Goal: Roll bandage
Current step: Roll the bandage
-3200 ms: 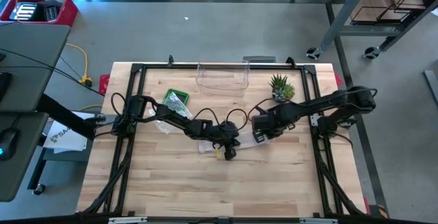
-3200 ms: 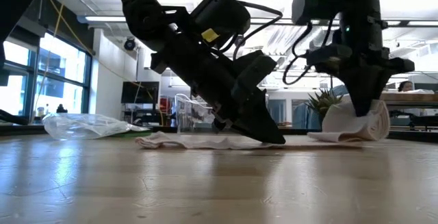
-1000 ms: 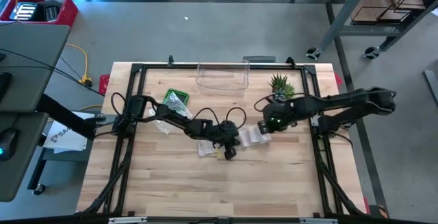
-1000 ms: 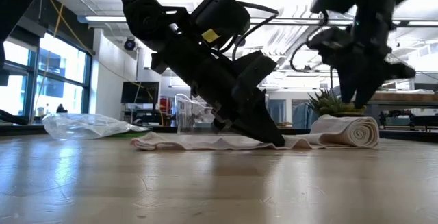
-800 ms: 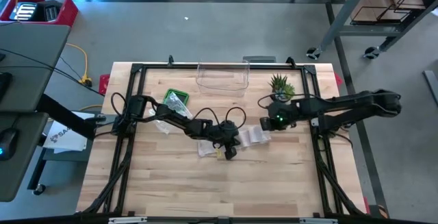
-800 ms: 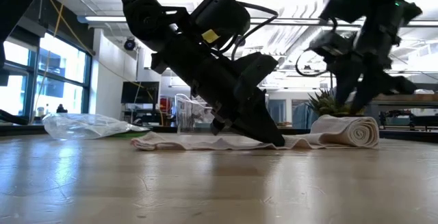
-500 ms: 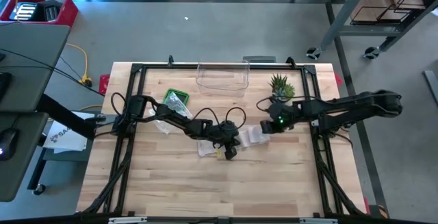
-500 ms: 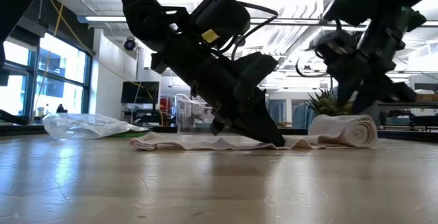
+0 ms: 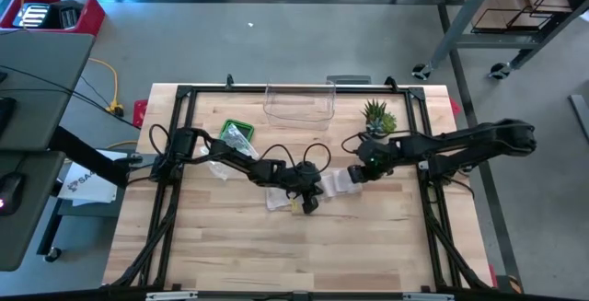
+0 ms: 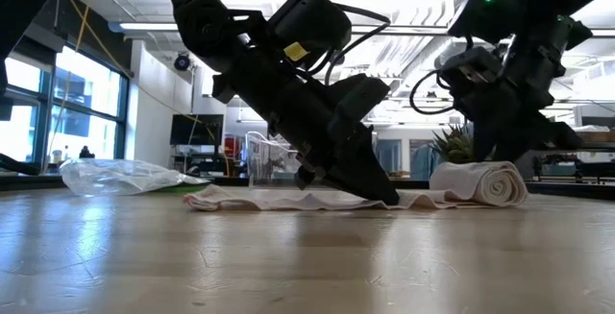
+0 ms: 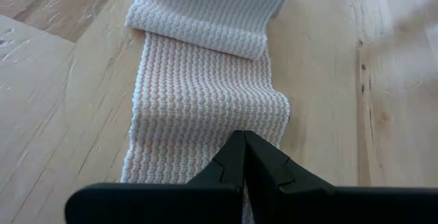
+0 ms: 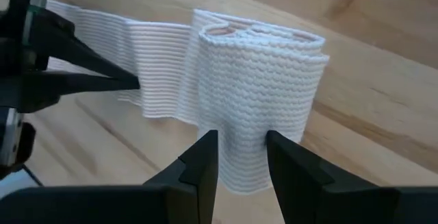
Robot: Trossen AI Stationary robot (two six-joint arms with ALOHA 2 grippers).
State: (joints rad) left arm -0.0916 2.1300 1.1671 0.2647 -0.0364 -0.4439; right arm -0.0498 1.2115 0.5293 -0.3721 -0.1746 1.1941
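Observation:
The bandage (image 9: 308,191) is a white knit strip lying flat on the wooden table, with its right end wound into a roll (image 9: 340,183) (image 10: 480,183) that rests on the tabletop. My left gripper (image 11: 243,138) (image 10: 388,198) is shut, its tips down on the flat strip just left of the roll. My right gripper (image 12: 243,142) (image 10: 504,157) stands open at the roll's right side, slanting down, one fingertip on either side of the roll's outer layer (image 12: 260,94). My left gripper presses its shut fingertips (image 11: 239,148) onto the flat part of the strip (image 11: 205,107), about midway across its width. It comes slanting down from the table's left, along the strip, which lies flat on the wood. My right gripper's fingertips (image 12: 205,148) are at the roll's outer layer; whether they touch it I cannot tell.
A small potted plant (image 9: 378,115) stands just behind the right gripper. A clear container (image 9: 299,103) is at the far edge, and a green pad with crumpled plastic (image 9: 236,135) (image 10: 120,175) at the far left. Black frame rails (image 9: 175,154) border the table; bare wood lies toward the near edge.
My right gripper has come down from above the roll to its right side, tipping as it sank, with the gap between its fingers widened. The roll and the flat strip have stayed on the table.

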